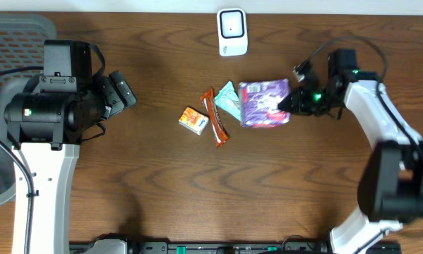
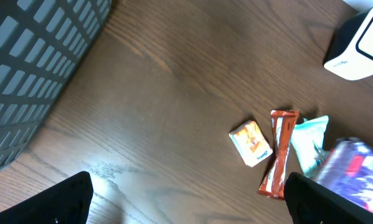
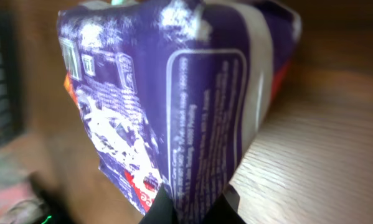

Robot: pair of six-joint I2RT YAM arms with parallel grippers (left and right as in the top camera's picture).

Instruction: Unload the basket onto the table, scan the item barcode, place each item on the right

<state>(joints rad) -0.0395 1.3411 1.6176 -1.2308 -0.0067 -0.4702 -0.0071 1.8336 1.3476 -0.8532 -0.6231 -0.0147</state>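
Purple snack bag (image 1: pixel 263 104): your right gripper (image 1: pixel 287 106) clamped on its edge; your left gripper (image 1: pixel 123 90) spread wide, holding nothing.

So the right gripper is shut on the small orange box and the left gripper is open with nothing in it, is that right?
Not quite. The right gripper is shut on the purple bag, not the small orange box, which lies apart from it. The right wrist view shows the bag's edge pinched between the fingers. The left gripper is indeed open with nothing in it.
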